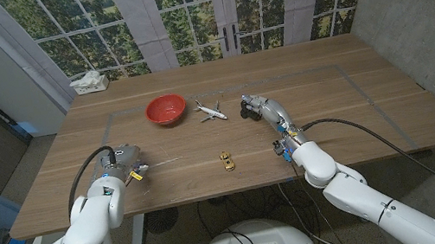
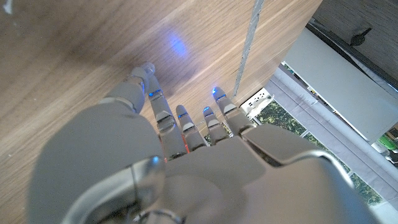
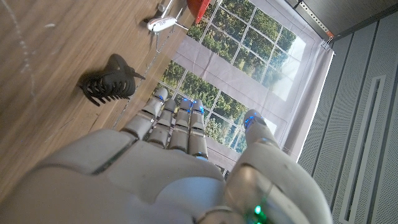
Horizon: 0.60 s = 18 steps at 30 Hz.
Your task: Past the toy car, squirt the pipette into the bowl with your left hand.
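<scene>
From the head camera: wooden tabletop (image 1: 330, 113) with a red bowl (image 1: 166, 109) on the far side, left of the middle. Just right of it, a white toy plane (image 1: 210, 111), then a black hair clip (image 1: 247, 111) right beside the fingertips of the right hand (image 1: 268, 111). Nearer the front edge, a small yellow toy car (image 1: 227, 161), well apart from the bowl. Left hand (image 1: 122, 163) low over the front left part of the tabletop. Pipette (image 1: 162, 161) seen as a thin clear sliver lying on the wood just right of that hand, between it and the toy car; cannot tell whether touching the fingers. Tissue box (image 1: 90, 83) at the far left corner.

From the left wrist camera: left hand (image 2: 180, 143) with fingers (image 2: 163, 115) stretched out and slightly spread over bare wood, nothing pinched in them.

From the right wrist camera: right hand (image 3: 174, 149) with fingers (image 3: 177, 121) straight and side by side, thumb set apart, holding nothing. Hair clip (image 3: 109, 84) on the wood just beyond the fingertips, apart from them. Toy plane (image 3: 163, 23) further on, and an edge of the red bowl (image 3: 200, 6) past that.
</scene>
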Available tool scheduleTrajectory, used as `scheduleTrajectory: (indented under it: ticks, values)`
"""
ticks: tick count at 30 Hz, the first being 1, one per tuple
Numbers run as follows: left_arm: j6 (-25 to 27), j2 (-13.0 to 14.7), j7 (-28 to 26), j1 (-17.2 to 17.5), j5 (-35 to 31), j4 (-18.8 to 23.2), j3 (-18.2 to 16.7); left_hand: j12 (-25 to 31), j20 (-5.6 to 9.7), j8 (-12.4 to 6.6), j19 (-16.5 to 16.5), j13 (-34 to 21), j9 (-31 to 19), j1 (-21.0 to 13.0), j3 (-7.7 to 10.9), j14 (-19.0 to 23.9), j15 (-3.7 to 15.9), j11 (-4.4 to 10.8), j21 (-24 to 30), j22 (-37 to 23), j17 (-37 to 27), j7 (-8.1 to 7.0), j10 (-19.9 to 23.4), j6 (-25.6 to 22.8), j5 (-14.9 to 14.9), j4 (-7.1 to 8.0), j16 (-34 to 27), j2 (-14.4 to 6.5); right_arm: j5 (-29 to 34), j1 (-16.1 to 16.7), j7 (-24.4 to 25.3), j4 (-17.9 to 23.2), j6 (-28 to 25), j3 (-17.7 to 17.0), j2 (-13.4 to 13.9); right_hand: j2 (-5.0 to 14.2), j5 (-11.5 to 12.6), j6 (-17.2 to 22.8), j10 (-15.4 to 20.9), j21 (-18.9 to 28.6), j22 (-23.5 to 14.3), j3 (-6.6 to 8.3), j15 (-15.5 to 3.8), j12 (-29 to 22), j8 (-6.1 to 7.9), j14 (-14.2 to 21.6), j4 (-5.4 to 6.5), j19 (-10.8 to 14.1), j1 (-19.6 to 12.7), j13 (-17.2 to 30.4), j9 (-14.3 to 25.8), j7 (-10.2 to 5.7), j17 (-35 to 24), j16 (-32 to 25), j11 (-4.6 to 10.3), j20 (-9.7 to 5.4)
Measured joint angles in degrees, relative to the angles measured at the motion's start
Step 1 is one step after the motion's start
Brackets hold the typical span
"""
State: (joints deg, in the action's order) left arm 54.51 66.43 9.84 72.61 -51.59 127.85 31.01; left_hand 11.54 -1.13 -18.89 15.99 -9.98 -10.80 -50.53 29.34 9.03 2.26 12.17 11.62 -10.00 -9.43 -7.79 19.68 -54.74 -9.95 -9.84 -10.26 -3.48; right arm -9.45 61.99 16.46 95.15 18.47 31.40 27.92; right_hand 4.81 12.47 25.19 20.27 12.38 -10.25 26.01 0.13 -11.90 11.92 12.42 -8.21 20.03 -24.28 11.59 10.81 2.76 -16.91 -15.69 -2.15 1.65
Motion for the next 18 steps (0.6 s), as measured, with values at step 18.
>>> scheduleTrajectory:
  ticks: [18]
  values:
    - [2.89, -0.57, -5.82, 0.36, -1.90, 0.47, 2.26, 0.39, 0.83, -0.41, 2.88, -0.31, -1.43, -4.11, -0.17, 5.41, 0.09, -0.08, 0.68, 0.00, -0.06, 0.84, 5.38, -1.80, -0.03, -0.61, -0.85, -1.21, -0.16, 0.94, 0.16, 0.31, 0.86, -0.57, 0.33, 0.10, -0.49, 0.29, 0.31, 0.00, 0.00, -0.64, 0.08, 0.00, 0.00, 0.08, -0.17, 0.00, 0.08, 0.00, -0.01, 0.30, -0.26, -0.23, 0.11, 0.00]
